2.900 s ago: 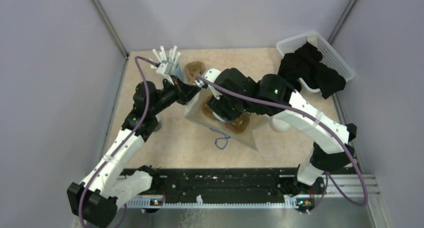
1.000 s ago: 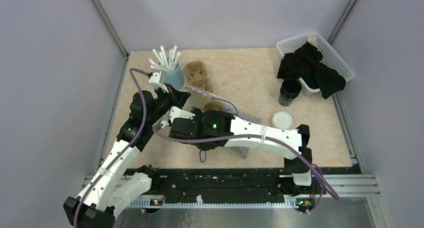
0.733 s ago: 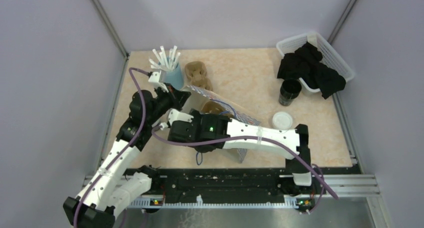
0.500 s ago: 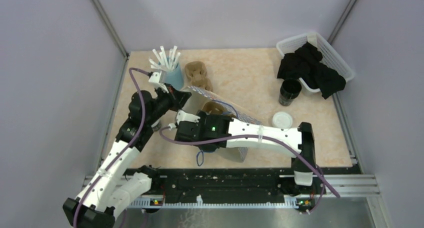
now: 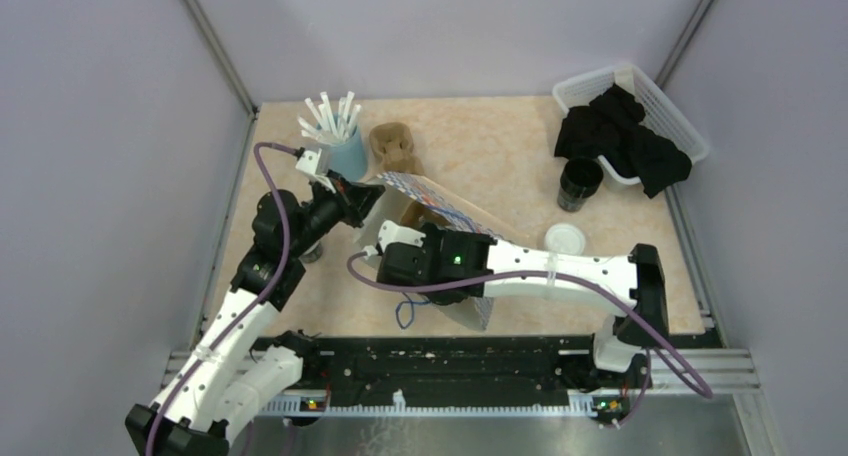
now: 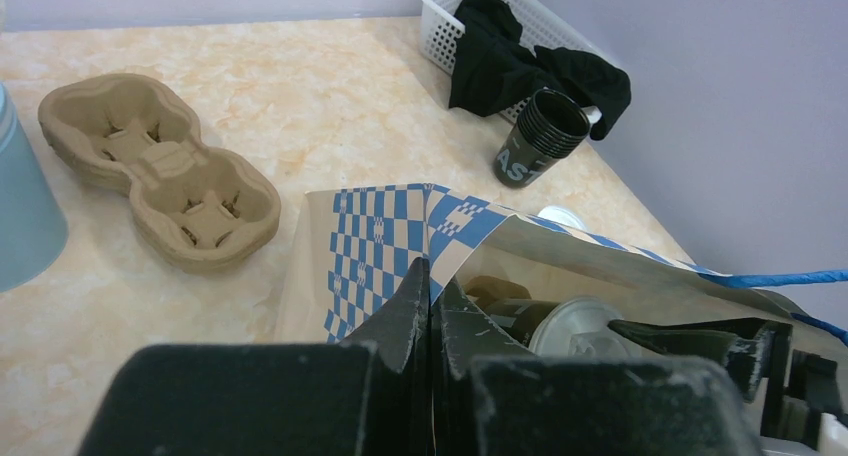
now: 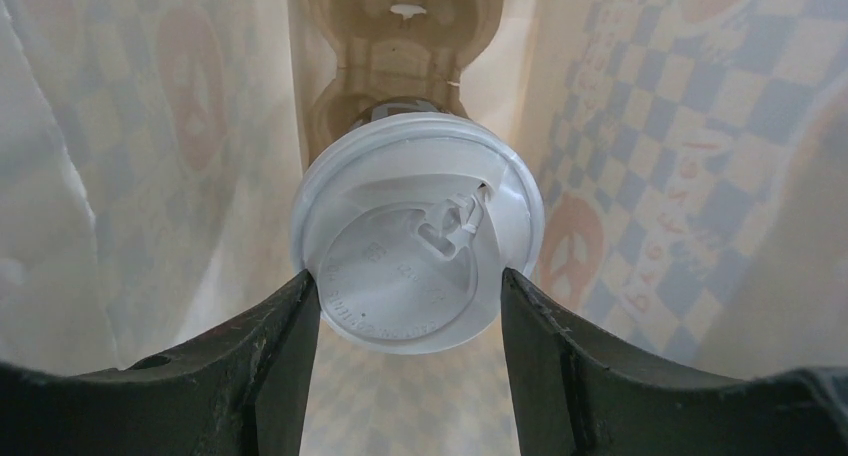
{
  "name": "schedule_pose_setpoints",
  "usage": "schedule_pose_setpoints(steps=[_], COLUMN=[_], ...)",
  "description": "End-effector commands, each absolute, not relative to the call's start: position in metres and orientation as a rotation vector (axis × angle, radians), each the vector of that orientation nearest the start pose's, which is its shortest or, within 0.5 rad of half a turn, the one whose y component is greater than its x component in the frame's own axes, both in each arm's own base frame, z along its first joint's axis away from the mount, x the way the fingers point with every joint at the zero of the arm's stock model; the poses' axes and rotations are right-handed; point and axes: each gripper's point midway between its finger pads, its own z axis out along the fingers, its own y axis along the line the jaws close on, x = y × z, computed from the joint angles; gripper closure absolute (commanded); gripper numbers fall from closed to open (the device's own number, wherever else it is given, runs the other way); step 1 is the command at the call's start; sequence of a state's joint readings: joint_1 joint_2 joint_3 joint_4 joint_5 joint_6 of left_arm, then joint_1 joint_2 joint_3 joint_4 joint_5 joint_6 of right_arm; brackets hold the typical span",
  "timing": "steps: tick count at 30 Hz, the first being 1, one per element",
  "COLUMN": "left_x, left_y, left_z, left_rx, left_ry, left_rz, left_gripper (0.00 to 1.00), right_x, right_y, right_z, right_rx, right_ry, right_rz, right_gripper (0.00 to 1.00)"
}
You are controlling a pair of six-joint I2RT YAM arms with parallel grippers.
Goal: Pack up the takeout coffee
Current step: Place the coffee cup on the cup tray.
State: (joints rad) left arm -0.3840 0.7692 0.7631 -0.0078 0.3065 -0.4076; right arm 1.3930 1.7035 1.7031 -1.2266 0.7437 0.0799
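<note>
Takeout coffee (image 7: 418, 246) gripped inside paper bag (image 7: 650, 126).
Right tool (image 7: 408, 296) clamps the white-lidded cup by its sides, jaws spread to the lid's width; a cup carrier (image 7: 400, 26) lies beyond it in the bag. Left tool (image 6: 431, 311), fully closed, pinches the bag's checkered rim above the table (image 6: 330, 106).

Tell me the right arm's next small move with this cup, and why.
Probably ease the right end effector deeper into the paper bag, not releasing yet. It grips the coffee cup by its white lid while the left end effector pinches the bag's rim open. A pulp carrier lies beyond the cup, and the views don't show the cup seated in it.
</note>
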Motion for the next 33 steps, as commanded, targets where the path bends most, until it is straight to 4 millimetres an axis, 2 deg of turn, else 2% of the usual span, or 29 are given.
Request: schedule_pose_setpoints(steps=[1,9,18,28,33], left_x=[0.262,0.262,0.262,0.259,0.258], left_y=[-0.182,-0.183,-0.184,-0.186,-0.186], left_z=[0.337,0.335,0.334,0.335,0.336], left_rx=[0.283,0.294,0.306,0.337,0.355], left_ry=[1.522,1.517,1.514,1.499,1.487], left_rz=[-0.849,-0.850,-0.852,-0.849,-0.842], left_gripper=[1.00,1.00,1.00,1.00,1.00], right_x=[0.181,0.185,0.185,0.190,0.190], right_y=[0.300,0.294,0.296,0.275,0.272], right_z=[0.239,0.226,0.210,0.198,0.194], right_rx=[-1.272,-1.331,-1.382,-1.374,-1.368], right_ry=[1.917,1.903,1.900,1.935,1.936], right_rz=[-0.368,-0.347,-0.332,-0.400,-0.382], right_gripper=[0.42,0.42,0.42,0.42,0.42])
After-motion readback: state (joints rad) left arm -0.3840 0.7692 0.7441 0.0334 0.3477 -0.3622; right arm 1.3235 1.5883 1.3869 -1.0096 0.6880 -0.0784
